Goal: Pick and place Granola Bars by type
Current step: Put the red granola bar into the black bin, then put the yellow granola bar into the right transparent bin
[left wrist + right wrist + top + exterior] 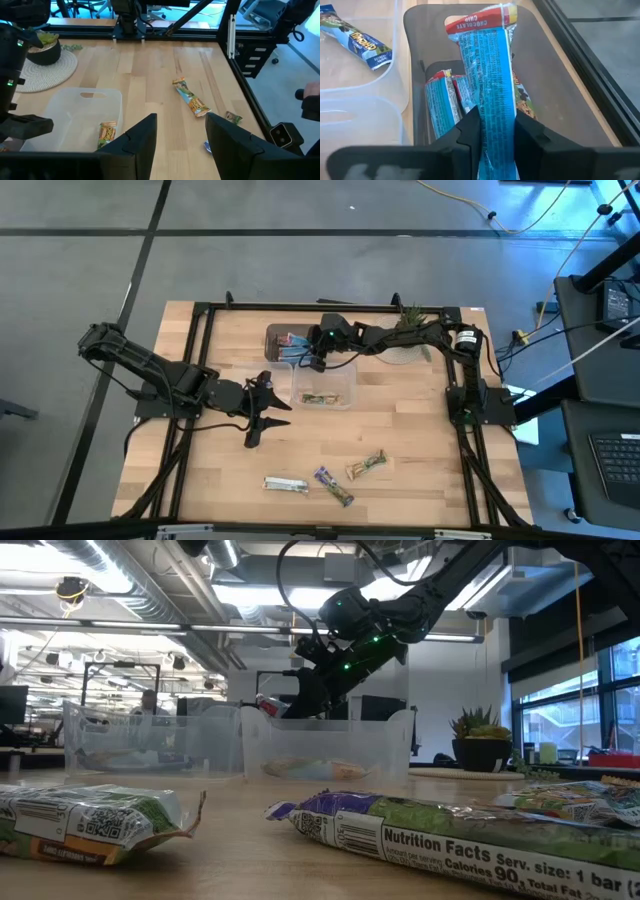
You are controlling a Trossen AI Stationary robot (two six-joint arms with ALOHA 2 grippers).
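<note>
My right gripper (496, 117) is shut on a blue-white granola bar (485, 60) with a red end, above a grey container (547, 85) that has more blue-white bars (442, 97) lying in it. In the high view this gripper (315, 360) is at the table's far middle. A green-tan bar (320, 398) lies in the neighbouring clear tub (345, 385). Three bars lie flat on the near table: silvery (285, 485), purple (333, 485), green-tan (366, 467). My left gripper (268, 425) is open, over bare table just in front of the tubs. My right gripper pinches the blue-white bar between its two fingers at its near part (495, 100), and the bar runs along the fingers and out ahead of them. Its red end (480, 20) is free. The low view shows that end (265, 705) above the tub rim, clear of the bars below.
A potted plant on a round mat (405, 340) sits at the far right, behind my right arm. A black frame (300, 307) borders the table. Bare wood lies between the tubs and the three loose bars. My left wrist view shows the clear tub (65, 107) off to the left.
</note>
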